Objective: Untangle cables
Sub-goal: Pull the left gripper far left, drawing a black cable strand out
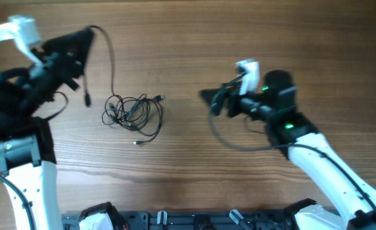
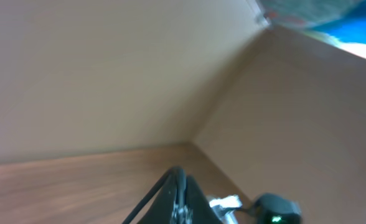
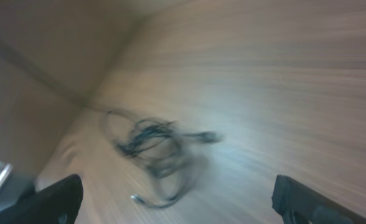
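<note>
Overhead, you have the cables lying as a loose knot of thin black loops on the wooden table, left of centre and between the two arms. Your left gripper sits raised at the far left with its jaws clamped together on one strand, which leaves the tip, arcs over to the right and drops down into the top of the knot. A short length with a plug end hangs below that gripper, just left of the bunch and apart from it. From the left wrist, the left gripper shows its fingers pressed flat against each other, with a thin dark line running down and left from them; the view is blurred, so you cannot make out more of the hold. Your right gripper points toward the knot from the right, near it but not touching. From the right wrist, the right gripper has its fingers spread wide at the two lower corners with nothing between them, and the cables lie ahead on the table, smeared by blur.
</note>
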Motion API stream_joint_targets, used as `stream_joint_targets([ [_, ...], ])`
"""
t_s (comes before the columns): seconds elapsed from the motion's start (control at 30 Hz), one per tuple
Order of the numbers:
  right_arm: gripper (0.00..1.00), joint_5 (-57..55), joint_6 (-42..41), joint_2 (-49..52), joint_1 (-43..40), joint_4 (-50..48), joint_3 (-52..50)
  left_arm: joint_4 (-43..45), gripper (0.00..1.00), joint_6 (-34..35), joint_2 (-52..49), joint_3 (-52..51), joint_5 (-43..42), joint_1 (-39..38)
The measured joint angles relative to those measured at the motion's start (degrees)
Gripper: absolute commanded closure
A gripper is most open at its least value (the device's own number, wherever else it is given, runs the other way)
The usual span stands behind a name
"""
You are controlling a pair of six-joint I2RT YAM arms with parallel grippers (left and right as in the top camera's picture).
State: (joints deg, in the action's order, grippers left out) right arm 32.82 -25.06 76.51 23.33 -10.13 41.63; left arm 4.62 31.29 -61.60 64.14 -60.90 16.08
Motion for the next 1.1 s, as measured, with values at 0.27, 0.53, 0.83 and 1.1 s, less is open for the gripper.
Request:
stream_joint_targets([
  [0.27, 0.53, -6.9, -15.3, 23.5, 17.6, -24.5, 0.0, 17.5, 0.96, 9.1, 0.0, 0.1, -3.7, -9.9],
  [0.53, 0.91, -13.5, -30.9, 28.4, 9.7, -5.1, 0.8, 28.0, 0.96, 16.2, 0.6, 0.0, -4.9, -6.1],
  [0.83, 0.65, -1.4, -26.8, 24.9, -18.1, 8.8, 1.4, 29.7, 0.96, 24.6, 0.4, 0.0, -8.2, 23.0],
  [1.1, 0.32, -1.7, -26.9, 22.6, -19.9, 11.5, 0.8, 11.2, 0.49, 29.6, -11.7, 0.6, -4.5, 34.3],
])
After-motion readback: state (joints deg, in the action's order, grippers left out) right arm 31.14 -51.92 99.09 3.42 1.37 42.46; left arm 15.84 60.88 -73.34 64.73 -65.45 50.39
